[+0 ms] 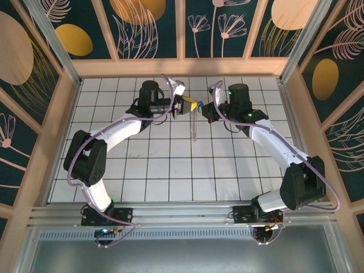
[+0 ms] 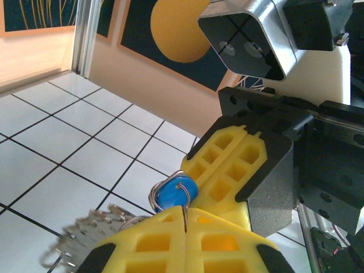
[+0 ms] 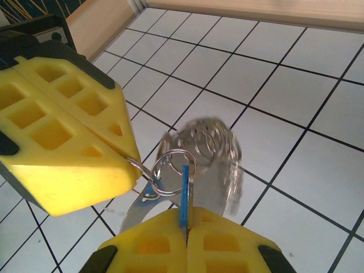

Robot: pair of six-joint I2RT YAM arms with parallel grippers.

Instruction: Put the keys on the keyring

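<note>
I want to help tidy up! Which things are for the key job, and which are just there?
For the job:
- blue key
- keyring
- left gripper, shut
- right gripper, shut on the blue key

Just there:
- white tiled table
- flowery walls

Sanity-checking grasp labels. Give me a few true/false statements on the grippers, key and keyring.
1. The right gripper is shut on the blue key. True.
2. The left gripper is open. False: it is shut on the wire of the keyring.
3. The keyring lies flat on the tiled table. False: it hangs between the grippers, above the tiles.
4. The two grippers are nearly tip to tip. True.
</note>
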